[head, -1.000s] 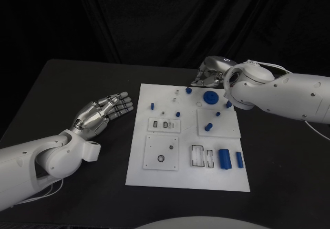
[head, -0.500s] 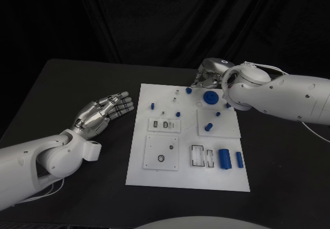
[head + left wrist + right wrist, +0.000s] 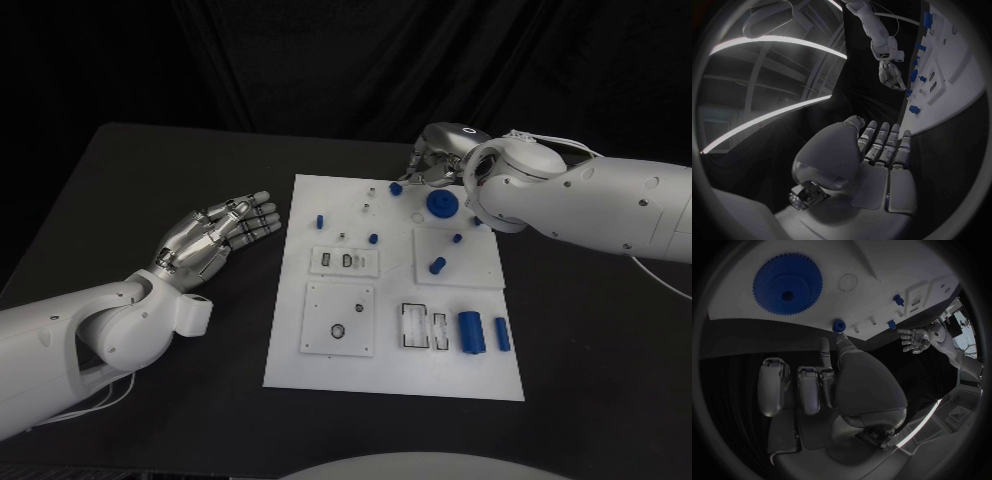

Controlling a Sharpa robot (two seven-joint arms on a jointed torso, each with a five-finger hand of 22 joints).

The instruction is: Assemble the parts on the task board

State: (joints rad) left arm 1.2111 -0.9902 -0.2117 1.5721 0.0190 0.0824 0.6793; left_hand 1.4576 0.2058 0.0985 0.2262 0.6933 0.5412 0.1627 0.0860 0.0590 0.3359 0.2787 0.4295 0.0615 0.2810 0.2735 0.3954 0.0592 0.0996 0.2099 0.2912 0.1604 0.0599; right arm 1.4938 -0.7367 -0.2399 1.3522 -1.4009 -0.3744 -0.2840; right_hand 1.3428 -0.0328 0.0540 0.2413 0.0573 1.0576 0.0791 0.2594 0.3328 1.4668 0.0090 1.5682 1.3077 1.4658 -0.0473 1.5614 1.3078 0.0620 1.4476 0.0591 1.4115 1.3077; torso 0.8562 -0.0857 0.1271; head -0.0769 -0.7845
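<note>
Black cloth is hanging behind the black table (image 3: pixel 173 180), and the white task board (image 3: pixel 325 365) is lying flat at its middle with small blue parts scattered over it.

At the board's far edge the right hand (image 3: pixel 433 160) is being held low, just beyond the small blue gear (image 3: pixel 395 188). In the right wrist view that small gear (image 3: pixel 839 325) is seen sitting at the board's rim, directly ahead of the fingertips (image 3: pixel 825 344), with one slim finger reaching almost to it; whether contact is being made cannot be told. Nothing is seen being held between the fingers, which are lying partly curled and side by side rather than spread.

Just beside the small gear, further onto the board, the large blue gear (image 3: pixel 787 284) is lying flat (toothed rim, dark bore at its centre). No long axis is offered by either round part, so approach direction is judged to matter little. The right hand is by far the nearer to both.

The left hand (image 3: pixel 216 238) is being held open, fingers straight and together, off the board's left side and well apart from the gears.
</note>
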